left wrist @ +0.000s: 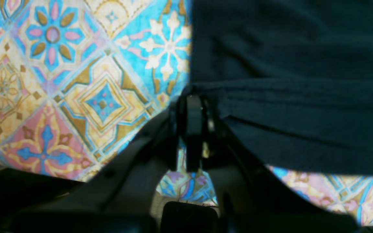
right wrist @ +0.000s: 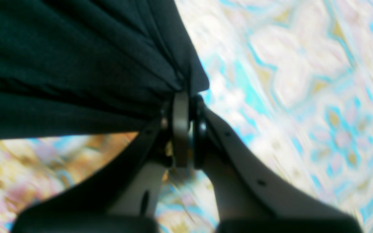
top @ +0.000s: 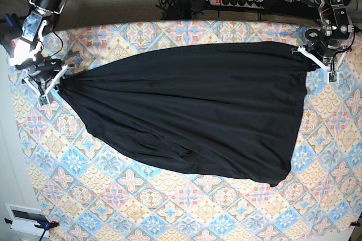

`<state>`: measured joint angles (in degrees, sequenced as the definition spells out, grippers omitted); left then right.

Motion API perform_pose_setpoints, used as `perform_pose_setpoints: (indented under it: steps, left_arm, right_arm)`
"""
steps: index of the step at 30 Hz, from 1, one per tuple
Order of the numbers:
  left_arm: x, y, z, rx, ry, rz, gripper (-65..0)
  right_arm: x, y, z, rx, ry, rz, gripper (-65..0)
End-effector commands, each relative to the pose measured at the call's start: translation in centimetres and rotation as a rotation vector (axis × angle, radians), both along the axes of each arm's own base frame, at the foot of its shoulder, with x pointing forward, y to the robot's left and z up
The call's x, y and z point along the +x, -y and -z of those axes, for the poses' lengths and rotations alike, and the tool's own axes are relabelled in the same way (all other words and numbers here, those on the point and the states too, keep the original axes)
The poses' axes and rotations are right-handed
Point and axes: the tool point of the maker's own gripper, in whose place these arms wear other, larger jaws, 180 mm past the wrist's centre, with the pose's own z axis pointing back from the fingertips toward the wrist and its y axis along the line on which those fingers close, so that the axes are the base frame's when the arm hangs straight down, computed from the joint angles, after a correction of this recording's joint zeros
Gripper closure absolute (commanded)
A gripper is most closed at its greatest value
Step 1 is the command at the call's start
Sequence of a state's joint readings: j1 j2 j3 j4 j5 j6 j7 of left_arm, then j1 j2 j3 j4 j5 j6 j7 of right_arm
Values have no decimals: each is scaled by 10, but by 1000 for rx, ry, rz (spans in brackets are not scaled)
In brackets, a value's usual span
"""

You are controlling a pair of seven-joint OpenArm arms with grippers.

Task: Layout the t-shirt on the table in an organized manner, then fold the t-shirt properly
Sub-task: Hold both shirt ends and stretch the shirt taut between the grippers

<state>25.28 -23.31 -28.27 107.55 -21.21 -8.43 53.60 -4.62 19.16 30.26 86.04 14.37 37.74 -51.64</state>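
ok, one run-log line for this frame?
phase: layout | left gripper: shut on t-shirt edge | right gripper: shut on bunched t-shirt edge | t-shirt: stretched between arms over table, not folded

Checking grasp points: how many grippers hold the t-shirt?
2: left gripper on the t-shirt at the base view's right end, right gripper at its left end.

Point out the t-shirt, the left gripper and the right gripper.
t-shirt (top: 198,111), base view, middle of the spread black fabric.
left gripper (left wrist: 194,97), left wrist view, fingertips shut on the shirt's edge.
right gripper (right wrist: 186,95), right wrist view, fingertips shut on bunched fabric.
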Motion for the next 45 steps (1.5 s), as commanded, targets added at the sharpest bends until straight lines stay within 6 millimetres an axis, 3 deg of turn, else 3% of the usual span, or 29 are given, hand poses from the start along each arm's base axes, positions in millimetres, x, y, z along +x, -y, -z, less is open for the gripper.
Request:
perform_pose_setpoints:
  steps: [1, 5, 9, 11, 17, 30, 33, 37, 41, 45]
  left_arm:
    - [7, -6, -11, 30, 34, 5, 0]
    - [5, -2, -8, 14, 31, -2, 0]
    - [2, 1, -5, 6, 22, 0, 0]
    - [3, 15, 1, -6, 5, 45, 0]
    - [-24, 38, 9, 17, -88, 186, 0]
    - [-87, 42, 21, 67, -320, 525, 0]
    - [-92, 41, 22, 69, -338, 545, 0]
    - [-85, 39, 18, 71, -312, 529, 0]
    - [-92, 62, 20, -50, -317, 577, 0]
    - [-96, 62, 18, -47, -364, 659, 0]
  right_arm:
    - [4, 10, -14, -27, 37, 5, 0]
    - [-11, 9, -9, -39, 13, -1, 0]
    - [-12, 9, -8, -39, 10, -1, -4]
    - [-12, 9, -8, -39, 10, -1, -22]
    - [-10, 9, -8, -36, 12, 1, -31]
    - [-10, 10, -7, -35, 9, 8, -34]
    - [-10, 10, -7, -36, 10, 8, -36]
    - [-6, 9, -16, -51, 33, -2, -88]
    - [4, 7, -39, -88, 96, -25, -151]
    - [7, 5, -46, -100, 115, -34, -150]
